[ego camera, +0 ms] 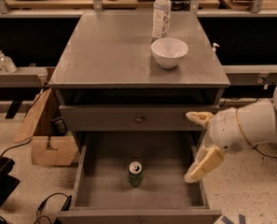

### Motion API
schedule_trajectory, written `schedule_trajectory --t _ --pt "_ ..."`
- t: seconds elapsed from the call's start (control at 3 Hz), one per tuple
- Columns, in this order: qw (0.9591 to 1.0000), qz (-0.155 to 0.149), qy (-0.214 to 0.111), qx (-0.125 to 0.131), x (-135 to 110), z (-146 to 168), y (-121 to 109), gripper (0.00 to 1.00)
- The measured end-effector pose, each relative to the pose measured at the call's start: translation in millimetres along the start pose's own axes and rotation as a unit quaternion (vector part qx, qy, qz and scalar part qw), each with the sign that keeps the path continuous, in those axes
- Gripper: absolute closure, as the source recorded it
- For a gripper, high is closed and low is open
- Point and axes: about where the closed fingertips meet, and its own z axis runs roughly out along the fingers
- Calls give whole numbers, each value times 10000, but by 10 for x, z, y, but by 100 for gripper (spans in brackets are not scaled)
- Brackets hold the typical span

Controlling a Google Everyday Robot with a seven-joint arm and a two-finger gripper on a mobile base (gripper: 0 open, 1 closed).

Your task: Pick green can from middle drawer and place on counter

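Observation:
The green can (135,173) stands upright on the floor of the open middle drawer (96,195), near its centre. The grey counter (110,55) tops the cabinet. My gripper (199,146) is at the right, over the drawer's right wall, to the right of the can and apart from it. Its two pale fingers (204,164) are spread wide and hold nothing.
A white bowl (169,52) and a clear plastic bottle (161,12) stand on the counter at the back right. The drawer above is closed, with a knob (139,119). A cardboard box (45,134) lies on the floor at the left.

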Motion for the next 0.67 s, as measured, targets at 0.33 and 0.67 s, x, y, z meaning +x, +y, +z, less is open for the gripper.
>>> schedule_trajectory --t 0.33,0.67 --pt "9881 122 -1479 394 -48 393 -164 0" --pt "9652 -155 -2497 754 -180 727 -385 0"
